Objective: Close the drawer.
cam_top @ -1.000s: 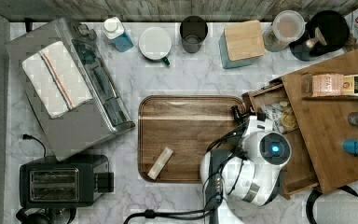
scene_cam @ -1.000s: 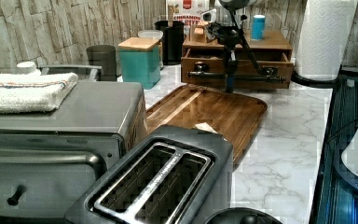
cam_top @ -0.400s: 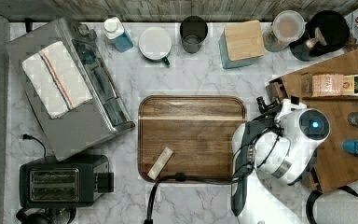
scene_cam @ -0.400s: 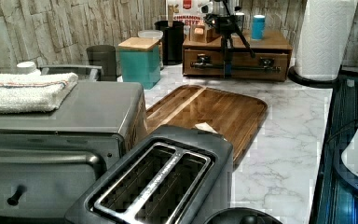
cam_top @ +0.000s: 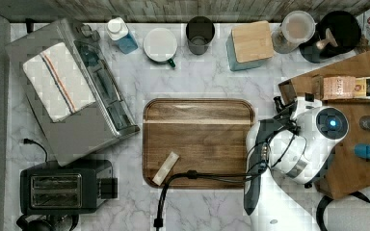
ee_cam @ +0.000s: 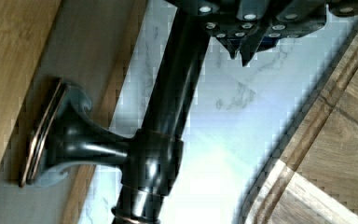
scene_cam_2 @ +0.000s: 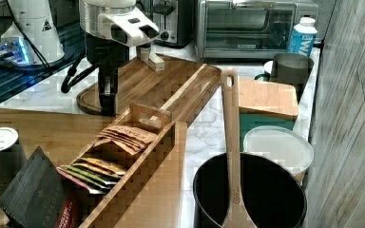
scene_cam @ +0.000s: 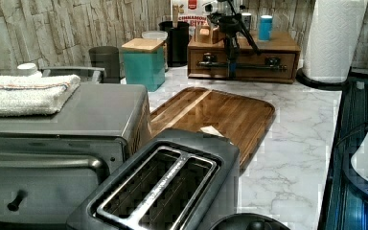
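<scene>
Tray point(cam_top: 198, 142) beside drawer point(scene_cam: 243, 65), perhaps touching.

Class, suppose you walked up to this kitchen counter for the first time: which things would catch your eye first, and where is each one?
The white robot arm stands out first, at the top view's right, its gripper down at the dark handle of the drawer in the wooden cabinet. Next comes the big walnut tray in the middle of the marble counter, with a small pale packet lying on it. At the top view's left sit a toaster oven with a folded towel on top and a black toaster.
</scene>
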You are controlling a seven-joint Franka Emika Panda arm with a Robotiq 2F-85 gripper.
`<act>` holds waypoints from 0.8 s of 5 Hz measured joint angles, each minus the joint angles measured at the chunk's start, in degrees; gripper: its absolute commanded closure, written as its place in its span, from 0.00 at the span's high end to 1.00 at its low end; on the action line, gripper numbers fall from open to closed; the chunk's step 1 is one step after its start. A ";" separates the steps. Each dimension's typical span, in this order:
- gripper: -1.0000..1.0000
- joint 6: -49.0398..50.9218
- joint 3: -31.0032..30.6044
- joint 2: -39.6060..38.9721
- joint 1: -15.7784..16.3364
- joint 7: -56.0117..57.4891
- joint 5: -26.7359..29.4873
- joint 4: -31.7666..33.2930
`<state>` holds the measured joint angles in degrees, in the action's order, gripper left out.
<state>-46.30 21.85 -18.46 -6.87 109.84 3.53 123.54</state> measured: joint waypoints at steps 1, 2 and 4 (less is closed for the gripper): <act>0.00 0.34 -0.03 -0.03 0.49 0.06 -2.66 -0.11; 0.00 1.09 0.74 -0.20 1.49 0.06 -3.59 -0.56; 0.00 1.29 0.57 -0.21 1.33 0.06 -3.57 -0.78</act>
<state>-45.01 22.42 -18.67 -5.54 109.89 -0.04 122.76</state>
